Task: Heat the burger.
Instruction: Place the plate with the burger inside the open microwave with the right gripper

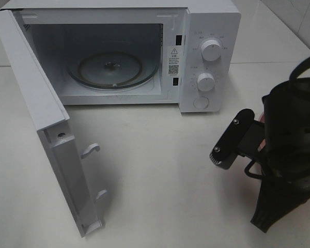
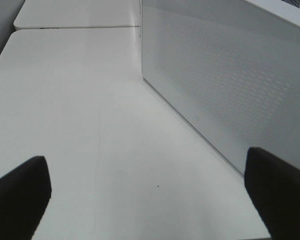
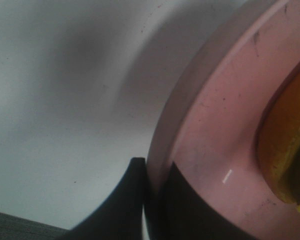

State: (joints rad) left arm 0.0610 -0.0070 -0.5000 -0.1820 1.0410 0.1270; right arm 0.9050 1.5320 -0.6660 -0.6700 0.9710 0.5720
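Right gripper [image 3: 152,172] clamped on the rim of the pink plate [image 3: 215,135] carrying the burger [image 3: 285,145], toward the desk's [image 1: 144,170] right edge; left gripper [image 2: 150,195] spread wide beside the microwave's [image 1: 206,51] open door [image 2: 230,85].

Left tool [image 2: 149,194] wide open over white table [image 2: 75,100]; perforated microwave door [image 2: 230,80] upright just beside.
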